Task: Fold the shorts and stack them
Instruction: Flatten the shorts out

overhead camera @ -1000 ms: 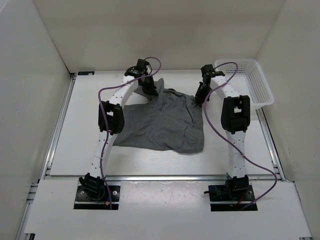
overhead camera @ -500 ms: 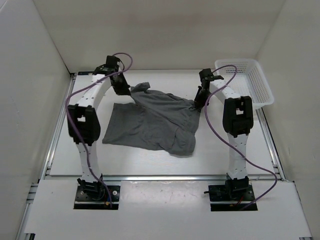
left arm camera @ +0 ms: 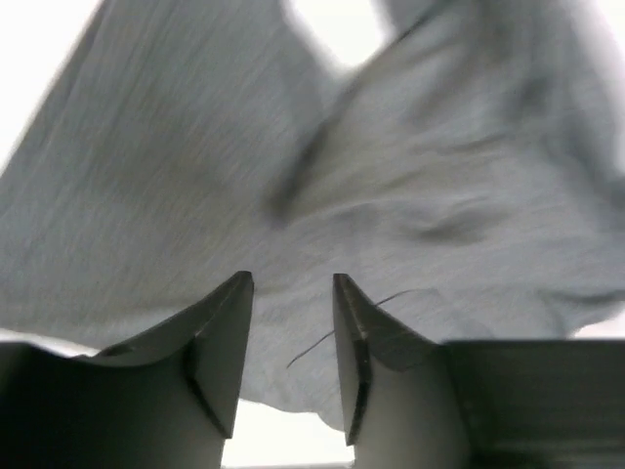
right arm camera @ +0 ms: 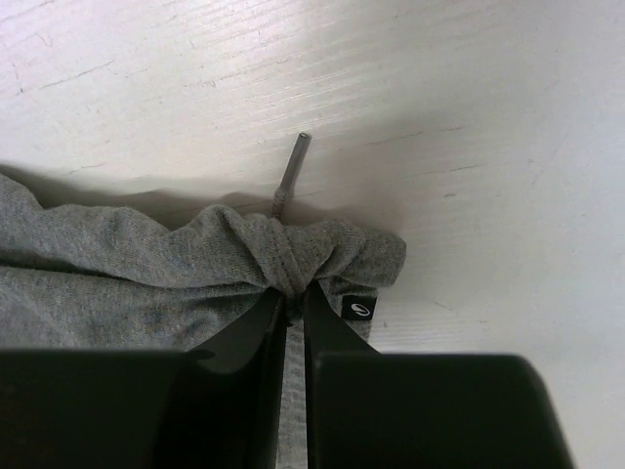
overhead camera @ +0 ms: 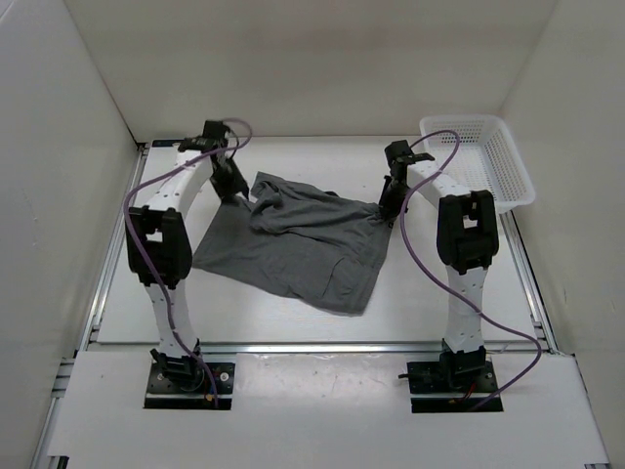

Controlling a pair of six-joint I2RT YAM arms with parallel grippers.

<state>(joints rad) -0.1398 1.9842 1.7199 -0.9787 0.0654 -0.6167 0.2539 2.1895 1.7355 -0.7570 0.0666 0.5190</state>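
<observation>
The grey shorts [overhead camera: 293,249] lie spread and rumpled on the white table, with a bunched fold at the upper left. My left gripper [overhead camera: 234,191] hovers at that upper-left edge. In the left wrist view its jaws [left arm camera: 290,283] stand apart, with the fabric [left arm camera: 391,176] below and beyond them and nothing pinched. My right gripper [overhead camera: 388,208] is at the shorts' far right corner. In the right wrist view it [right arm camera: 293,293] is shut on the gathered waistband [right arm camera: 117,264], and a drawstring tip [right arm camera: 291,171] pokes out onto the table.
A white basket [overhead camera: 510,166] stands at the back right, just right of the right arm. White walls enclose the table on three sides. A metal rail [overhead camera: 312,347] runs along the near edge.
My left arm swung left and drew the shorts' left side out that way. The corner it held up now lies on the cloth. My right gripper moved a little toward the near edge.
</observation>
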